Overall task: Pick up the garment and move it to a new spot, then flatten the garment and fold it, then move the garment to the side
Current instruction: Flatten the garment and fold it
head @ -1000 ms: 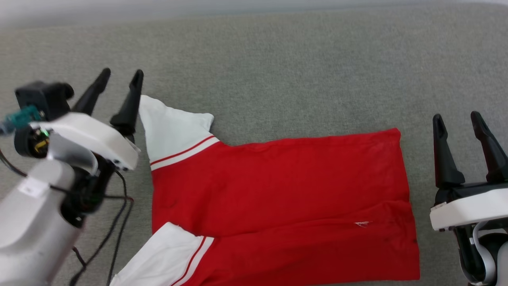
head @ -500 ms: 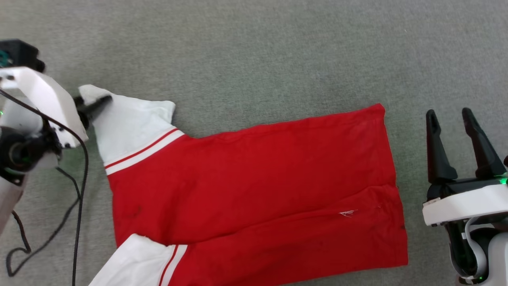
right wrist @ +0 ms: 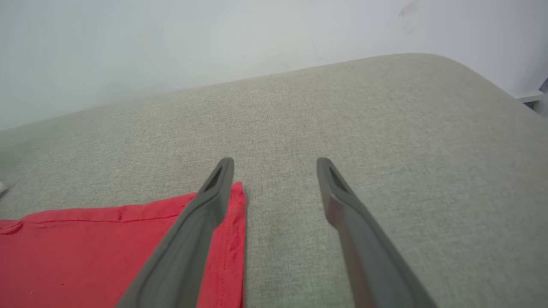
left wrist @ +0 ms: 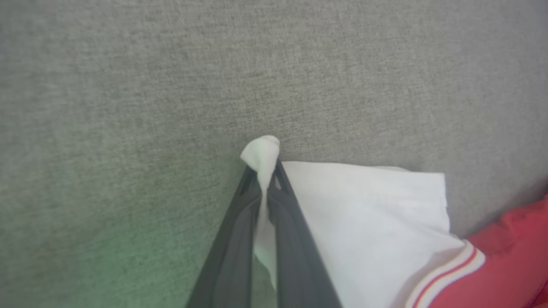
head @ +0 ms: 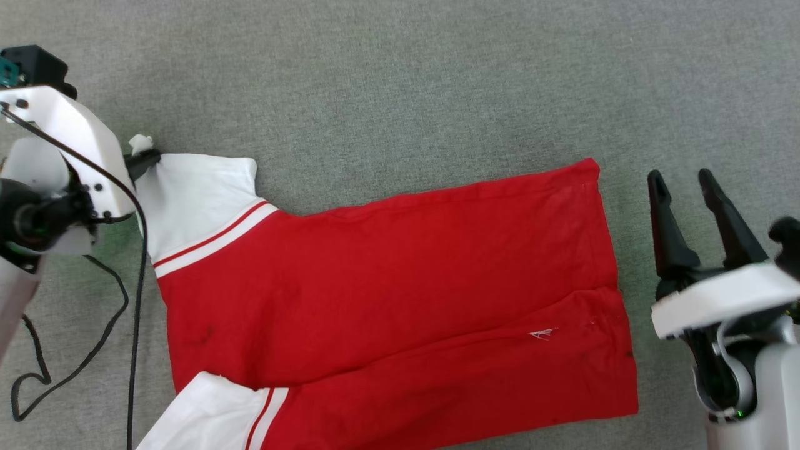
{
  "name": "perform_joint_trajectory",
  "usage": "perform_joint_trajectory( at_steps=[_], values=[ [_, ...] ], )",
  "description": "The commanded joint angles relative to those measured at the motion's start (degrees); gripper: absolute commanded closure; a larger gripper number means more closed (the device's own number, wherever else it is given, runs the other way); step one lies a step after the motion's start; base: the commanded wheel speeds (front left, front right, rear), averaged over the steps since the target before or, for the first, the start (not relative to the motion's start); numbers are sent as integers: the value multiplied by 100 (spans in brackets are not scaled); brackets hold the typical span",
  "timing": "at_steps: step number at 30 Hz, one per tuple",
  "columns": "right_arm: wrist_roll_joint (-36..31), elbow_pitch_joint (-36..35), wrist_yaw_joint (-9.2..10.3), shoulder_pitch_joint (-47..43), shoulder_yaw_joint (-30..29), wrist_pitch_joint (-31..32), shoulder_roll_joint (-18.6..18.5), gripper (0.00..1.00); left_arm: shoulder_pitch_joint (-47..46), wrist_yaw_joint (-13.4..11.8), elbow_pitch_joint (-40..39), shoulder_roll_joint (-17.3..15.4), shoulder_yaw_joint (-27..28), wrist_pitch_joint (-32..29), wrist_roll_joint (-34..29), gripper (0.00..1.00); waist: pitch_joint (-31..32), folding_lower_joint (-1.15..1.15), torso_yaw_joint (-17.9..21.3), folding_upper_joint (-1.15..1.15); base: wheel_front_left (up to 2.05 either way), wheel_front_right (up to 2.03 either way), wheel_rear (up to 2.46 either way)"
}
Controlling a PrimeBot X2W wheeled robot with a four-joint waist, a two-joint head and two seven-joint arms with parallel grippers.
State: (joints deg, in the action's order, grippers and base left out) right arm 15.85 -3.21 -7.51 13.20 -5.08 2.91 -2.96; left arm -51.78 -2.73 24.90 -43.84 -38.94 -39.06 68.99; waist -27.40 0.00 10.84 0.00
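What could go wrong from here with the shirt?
1. The left gripper pinches only the very corner of the white sleeve; a pull may slip it free.
2. The right gripper is open beside the shirt, holding nothing, so a one-sided pull could skew it.
3. The cable hangs close to the sleeve and might snag it.

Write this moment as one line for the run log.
shirt: spread on grey cushion | left gripper: shut on white sleeve corner | right gripper: open, empty, beside the hem
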Motion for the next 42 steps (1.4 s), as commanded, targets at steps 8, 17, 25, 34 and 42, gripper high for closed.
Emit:
perform_joint_trajectory(
  at_steps=[8, 17, 25, 34, 42],
  values=[
    [568, 1316, 4, 872, 437, 1261, -511, 0, -176, 282, 218, 447, 7, 1093, -434, 100, 273, 0, -302, 0, 0, 0, 0],
    [954, 1905, 4, 1531, 1122, 2996, -1181, 0, -339, 520, -24, 710, -126, 1363, -619, 100, 260, 0, -711, 0, 0, 0, 0],
    [1075, 2234, 2, 1632, 1469, 4442, -1415, 100, -271, 552, -155, 730, -208, 1549, -774, 100, 229, 0, -931, 0, 0, 0, 0],
    [831, 1407, 5, 1617, 868, 3840, -1415, 100, 137, 505, -279, 648, -19, 2200, -765, 100, 693, 0, -1039, 0, 0, 0, 0],
    [772, 718, 5, 553, 351, 3589, -1123, 100, 1394, 85, -884, 392, 259, 2773, -394, 100, 1378, 0, -1085, 0, 0, 0, 0]
  ],
)
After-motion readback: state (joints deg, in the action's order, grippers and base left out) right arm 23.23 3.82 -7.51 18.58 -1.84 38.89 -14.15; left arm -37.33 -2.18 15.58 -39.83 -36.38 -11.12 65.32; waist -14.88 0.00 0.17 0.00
